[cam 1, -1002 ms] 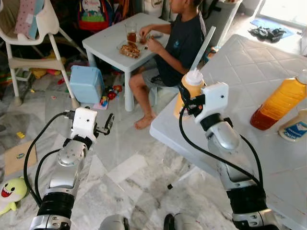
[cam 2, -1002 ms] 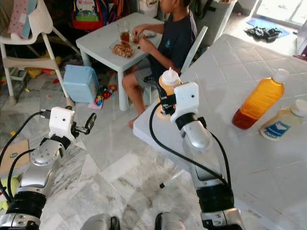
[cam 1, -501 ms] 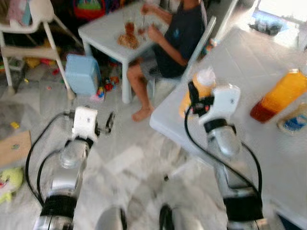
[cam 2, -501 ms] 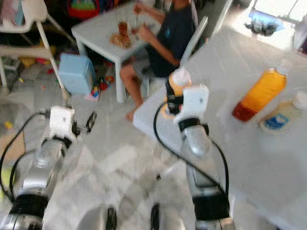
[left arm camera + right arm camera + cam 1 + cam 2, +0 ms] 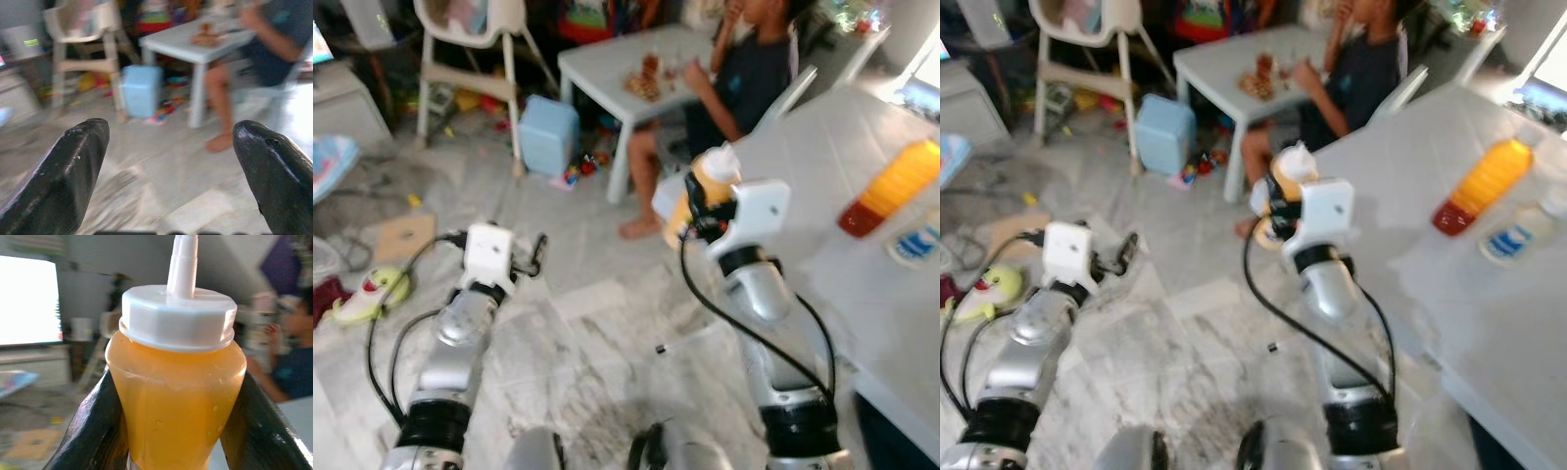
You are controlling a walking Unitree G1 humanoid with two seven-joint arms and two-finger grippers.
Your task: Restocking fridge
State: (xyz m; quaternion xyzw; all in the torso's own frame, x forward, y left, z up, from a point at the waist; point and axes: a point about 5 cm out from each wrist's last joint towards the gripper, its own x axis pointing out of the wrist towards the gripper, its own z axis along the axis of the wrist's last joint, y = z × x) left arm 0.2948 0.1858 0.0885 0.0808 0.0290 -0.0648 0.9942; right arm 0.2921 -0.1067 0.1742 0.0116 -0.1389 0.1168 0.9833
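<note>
An orange squeeze bottle [image 5: 713, 184] with a white nozzle cap is held upright just off the corner of the big white table [image 5: 862, 294]. My right gripper [image 5: 697, 206] is shut on it; in the right wrist view its black fingers [image 5: 90, 431] press both sides of the bottle [image 5: 176, 396]. My left gripper [image 5: 534, 257] is held out low over the marble floor, open and holding nothing. In the left wrist view its fingertips [image 5: 73, 166] stand wide apart.
On the big table stand a tall orange bottle [image 5: 893, 184] and a white bottle with a blue label [image 5: 917, 245]. A person [image 5: 744, 69] sits at a small white table [image 5: 607, 64]. A high chair [image 5: 470, 39], a blue box [image 5: 548, 132], cardboard [image 5: 403, 233] and a yellow toy [image 5: 372, 292] are on the floor.
The whole view has swung left and pulled back, with blur. My right gripper keeps hold of the squeeze bottle, which now stands clear of the table's corner. The left arm moves along with the view.
</note>
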